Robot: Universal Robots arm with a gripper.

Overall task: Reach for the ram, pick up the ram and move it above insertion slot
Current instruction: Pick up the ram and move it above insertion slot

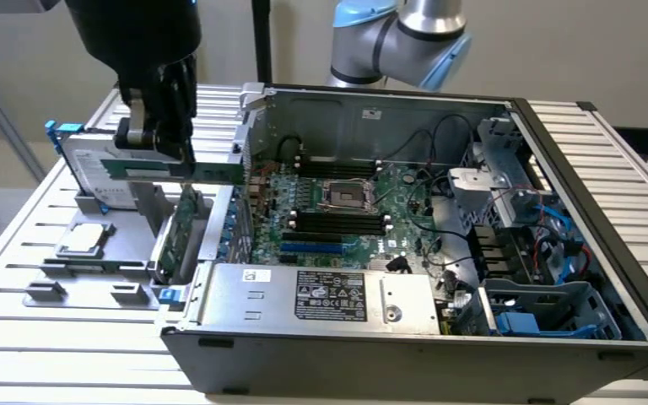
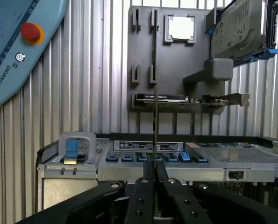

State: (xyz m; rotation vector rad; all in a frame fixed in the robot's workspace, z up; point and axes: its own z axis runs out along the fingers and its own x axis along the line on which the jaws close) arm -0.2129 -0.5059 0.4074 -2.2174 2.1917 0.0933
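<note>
**Ram gripped above the slatted bench**

"UNIVERSAL ROBOTS" is read on the blue pendant [image 2: 12,51] with its red button. The ram [image 1: 178,172] is clamped edge-on between the closed fingers of the hand [image 2: 155,179], just beside the open computer case [image 1: 594,211] at the exterior view's left. A pale slatted bench [image 1: 31,261] carries a grey holder tray [image 2: 143,60] with a processor [image 2: 181,27], an expansion card [image 1: 180,232] and a blue-framed hard drive [image 2: 237,30].

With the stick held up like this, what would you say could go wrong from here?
1. The tool pinches the thin green RAM stick only by one narrow edge, so it might tilt or slip.
2. The stick hangs beside the open grey computer case, so its end could catch the case wall on the way over.
</note>
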